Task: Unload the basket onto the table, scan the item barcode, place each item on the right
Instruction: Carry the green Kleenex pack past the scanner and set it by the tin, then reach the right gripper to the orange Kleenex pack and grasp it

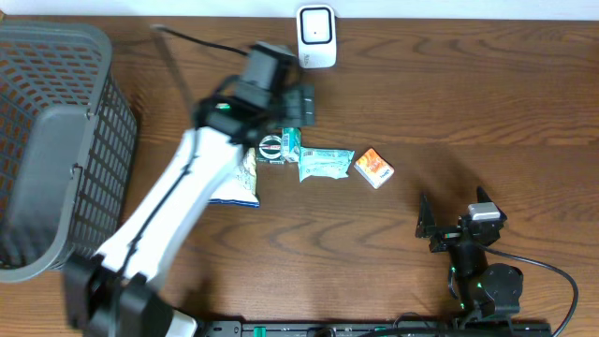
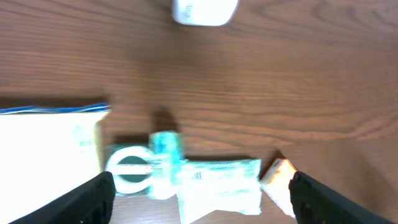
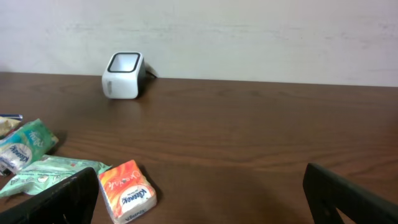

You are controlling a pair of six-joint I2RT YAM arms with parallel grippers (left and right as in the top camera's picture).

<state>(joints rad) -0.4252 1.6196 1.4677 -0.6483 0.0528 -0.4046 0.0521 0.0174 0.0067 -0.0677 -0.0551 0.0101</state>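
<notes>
Left wrist view: the left hand [image 2: 202,180] stands open, the pale green packet [image 2: 219,190] lying on the table well below its fingers.

A dark wooden table [image 1: 487,112] carries a white scanner [image 1: 316,36] at its far edge and a grey basket [image 1: 56,140] at left. Mid-table, in a row: a white bag [image 1: 241,183], two teal packets [image 1: 325,164], an orange tissue pack [image 1: 373,168].

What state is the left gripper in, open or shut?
Open: the left gripper has its fingers wide apart in the left wrist view, with nothing clamped between them.
</notes>
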